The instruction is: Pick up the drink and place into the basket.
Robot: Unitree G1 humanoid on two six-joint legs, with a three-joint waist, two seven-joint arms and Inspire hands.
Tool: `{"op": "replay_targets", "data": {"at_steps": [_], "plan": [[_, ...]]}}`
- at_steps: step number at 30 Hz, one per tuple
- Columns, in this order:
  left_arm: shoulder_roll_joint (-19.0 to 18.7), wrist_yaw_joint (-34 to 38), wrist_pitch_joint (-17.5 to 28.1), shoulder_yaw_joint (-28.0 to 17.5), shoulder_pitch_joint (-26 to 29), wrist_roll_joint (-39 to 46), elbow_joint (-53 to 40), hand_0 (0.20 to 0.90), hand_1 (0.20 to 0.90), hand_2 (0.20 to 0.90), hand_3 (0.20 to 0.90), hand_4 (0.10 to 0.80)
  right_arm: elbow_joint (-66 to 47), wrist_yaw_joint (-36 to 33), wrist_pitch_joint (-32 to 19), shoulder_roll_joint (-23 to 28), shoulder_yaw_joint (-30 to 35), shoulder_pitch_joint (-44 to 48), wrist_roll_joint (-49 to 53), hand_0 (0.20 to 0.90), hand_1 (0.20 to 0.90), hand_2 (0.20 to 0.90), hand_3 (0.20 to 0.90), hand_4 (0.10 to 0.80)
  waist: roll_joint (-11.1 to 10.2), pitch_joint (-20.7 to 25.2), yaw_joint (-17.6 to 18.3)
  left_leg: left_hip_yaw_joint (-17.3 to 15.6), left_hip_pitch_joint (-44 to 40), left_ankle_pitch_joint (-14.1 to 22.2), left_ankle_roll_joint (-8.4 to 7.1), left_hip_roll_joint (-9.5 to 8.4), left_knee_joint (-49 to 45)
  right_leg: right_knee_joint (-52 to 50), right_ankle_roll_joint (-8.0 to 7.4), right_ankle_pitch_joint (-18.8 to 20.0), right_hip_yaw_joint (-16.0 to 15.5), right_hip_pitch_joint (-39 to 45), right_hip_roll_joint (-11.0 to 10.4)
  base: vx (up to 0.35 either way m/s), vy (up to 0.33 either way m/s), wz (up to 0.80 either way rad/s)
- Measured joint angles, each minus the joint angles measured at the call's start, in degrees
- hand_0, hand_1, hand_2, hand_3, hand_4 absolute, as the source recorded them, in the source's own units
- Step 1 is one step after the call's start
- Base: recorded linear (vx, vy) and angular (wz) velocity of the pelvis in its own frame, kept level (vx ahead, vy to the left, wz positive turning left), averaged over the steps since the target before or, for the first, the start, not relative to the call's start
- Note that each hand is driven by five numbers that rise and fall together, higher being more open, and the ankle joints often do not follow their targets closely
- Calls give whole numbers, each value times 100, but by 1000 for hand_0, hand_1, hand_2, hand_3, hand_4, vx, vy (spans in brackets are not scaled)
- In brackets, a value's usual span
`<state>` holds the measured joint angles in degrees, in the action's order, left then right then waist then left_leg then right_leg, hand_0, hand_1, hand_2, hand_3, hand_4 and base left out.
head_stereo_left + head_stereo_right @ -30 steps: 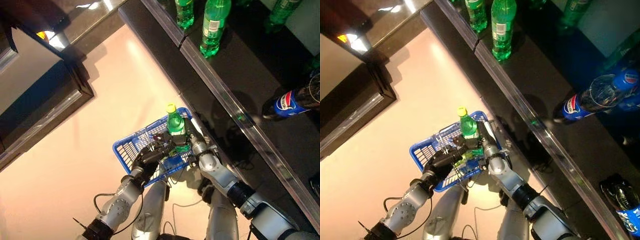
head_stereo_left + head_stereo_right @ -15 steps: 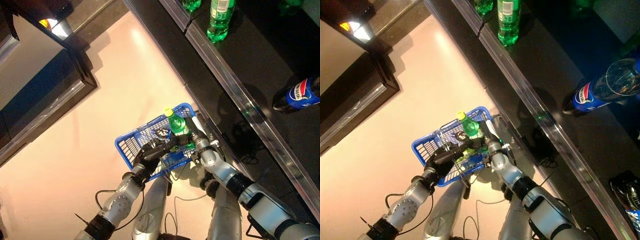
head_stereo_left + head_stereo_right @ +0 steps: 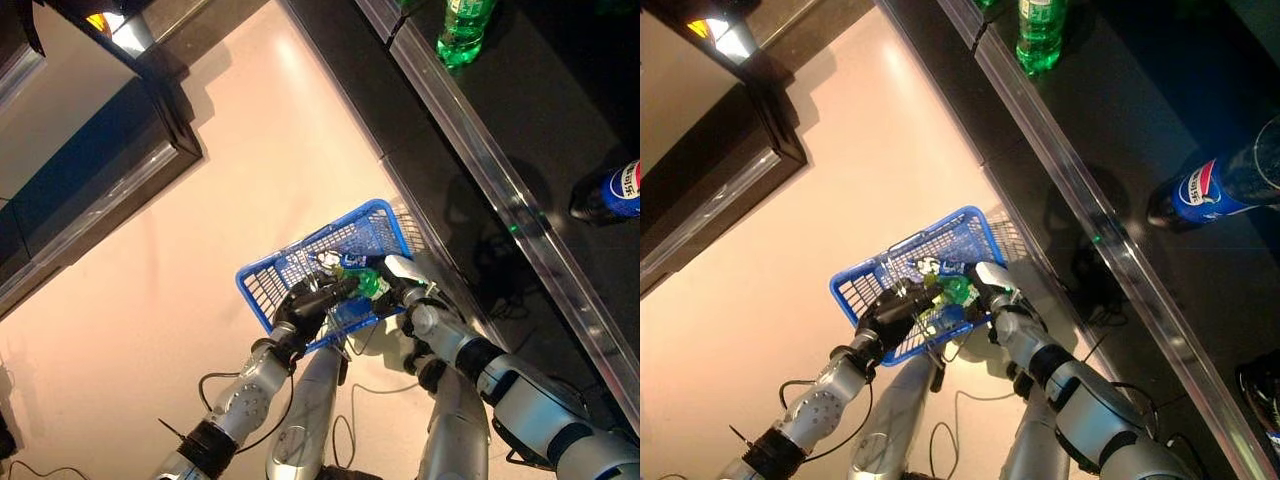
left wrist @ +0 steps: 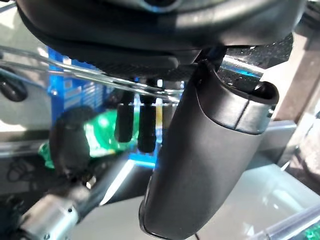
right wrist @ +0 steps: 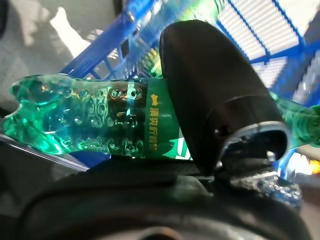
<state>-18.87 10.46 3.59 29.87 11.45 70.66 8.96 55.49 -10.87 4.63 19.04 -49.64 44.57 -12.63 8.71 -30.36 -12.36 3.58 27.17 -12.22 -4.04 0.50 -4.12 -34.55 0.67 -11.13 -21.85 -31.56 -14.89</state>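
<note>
Bottle [image 5: 125, 135] tipped from upright to lying inside basket [image 3: 262, 285], right hand [image 3: 405, 292] fingers still wrapped round it. Left hand [image 3: 305, 305] fingers curled on basket handle. Release remains.

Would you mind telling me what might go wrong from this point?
The right hand grips the green bottle low inside the blue basket; opening too soon might let it roll against the wire handle held by the left hand. The basket hangs beside the dark counter's edge, so withdrawing the arm could knock it.
</note>
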Motion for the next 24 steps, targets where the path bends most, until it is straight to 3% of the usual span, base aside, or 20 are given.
{"op": "replay_targets", "data": {"at_steps": [8, 24], "plan": [[25, -43, 62, 41, 59, -32, 0, 300, 300, 300, 200, 100, 239, 609, 245, -97, -241, 372, -426, 300, 300, 300, 200, 100, 12, 8, -24, 16, 171, -44, -43, -2, -8, -55, 19, -20, -15, -179, 1, 3, -21, 2], [39, -43, 67, 87, 157, -97, -6, 300, 300, 300, 200, 100, 260, 300, 507, -166, -188, 506, -236, 300, 300, 300, 200, 100, 12, 8, -160, 83, 280, -70, -50, -26, -10, -140, 43, -41, -15, -296, -38, -1, -2, 1]]}}
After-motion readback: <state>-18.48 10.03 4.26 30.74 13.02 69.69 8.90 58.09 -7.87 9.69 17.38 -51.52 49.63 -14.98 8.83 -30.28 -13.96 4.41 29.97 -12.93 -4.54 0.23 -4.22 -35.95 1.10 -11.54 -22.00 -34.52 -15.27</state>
